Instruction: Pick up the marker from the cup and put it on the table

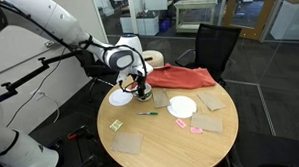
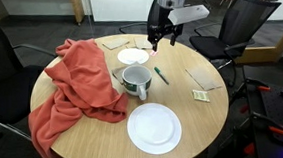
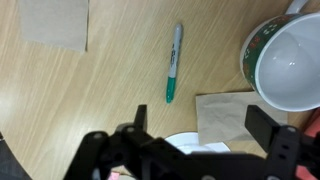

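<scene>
Pincer (image 3: 198, 128) released, empty, above tabletop (image 2: 204, 113) | marker (image 2: 160, 75) lies flat, right of cup (image 2: 136, 82) | advice: rise straight, nudging neither.

The arm (image 1: 47, 22) is white and made of fat, smooth, round tubes, and near its end there is a round wrist part (image 1: 119, 58) that is white with a dark ring. The gripper (image 2: 163, 37) at the tip is black, and in an exterior view a pale grey box (image 2: 189, 12) sits on its side. In the wrist view its two fingers (image 3: 280, 150) are black and blocky, built from linked pieces with little gaps between them.
</scene>
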Action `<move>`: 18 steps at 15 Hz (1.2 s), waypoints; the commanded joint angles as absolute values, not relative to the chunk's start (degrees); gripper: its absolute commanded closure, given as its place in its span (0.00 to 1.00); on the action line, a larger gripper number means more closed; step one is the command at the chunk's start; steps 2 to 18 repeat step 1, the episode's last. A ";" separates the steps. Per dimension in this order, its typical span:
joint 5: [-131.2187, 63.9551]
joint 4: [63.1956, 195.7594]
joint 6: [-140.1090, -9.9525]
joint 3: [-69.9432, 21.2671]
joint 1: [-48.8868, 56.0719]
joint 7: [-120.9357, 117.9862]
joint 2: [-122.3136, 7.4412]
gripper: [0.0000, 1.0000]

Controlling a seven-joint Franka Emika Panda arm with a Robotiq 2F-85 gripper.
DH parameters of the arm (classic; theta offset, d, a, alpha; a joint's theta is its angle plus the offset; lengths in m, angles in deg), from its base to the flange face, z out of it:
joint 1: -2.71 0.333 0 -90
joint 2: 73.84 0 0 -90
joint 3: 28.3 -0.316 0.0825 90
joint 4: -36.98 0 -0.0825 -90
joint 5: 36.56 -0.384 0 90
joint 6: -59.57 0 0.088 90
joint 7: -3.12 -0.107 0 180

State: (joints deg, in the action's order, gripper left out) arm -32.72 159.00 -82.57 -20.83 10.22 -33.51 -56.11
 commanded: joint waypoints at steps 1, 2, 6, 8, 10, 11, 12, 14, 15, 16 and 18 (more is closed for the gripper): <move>-32.42 158.93 -82.47 -21.49 9.54 -33.68 -56.08 0.00; -32.42 158.93 -82.47 -21.49 9.54 -33.68 -56.08 0.00; -32.42 158.93 -82.47 -21.49 9.54 -33.68 -56.08 0.00; -32.42 158.93 -82.47 -21.49 9.54 -33.68 -56.08 0.00; -32.42 158.93 -82.47 -21.49 9.54 -33.68 -56.08 0.00; -32.42 158.93 -82.47 -21.49 9.54 -33.68 -56.08 0.00; -32.42 158.93 -82.47 -21.49 9.54 -33.68 -56.08 0.00; -32.42 158.93 -82.47 -21.49 9.54 -33.68 -56.08 0.00; -32.42 158.93 -82.47 -21.49 9.54 -33.68 -56.08 0.00; -32.42 158.93 -82.47 -21.49 9.54 -33.68 -56.08 0.00; -32.42 158.93 -82.47 -21.49 9.54 -33.68 -56.08 0.00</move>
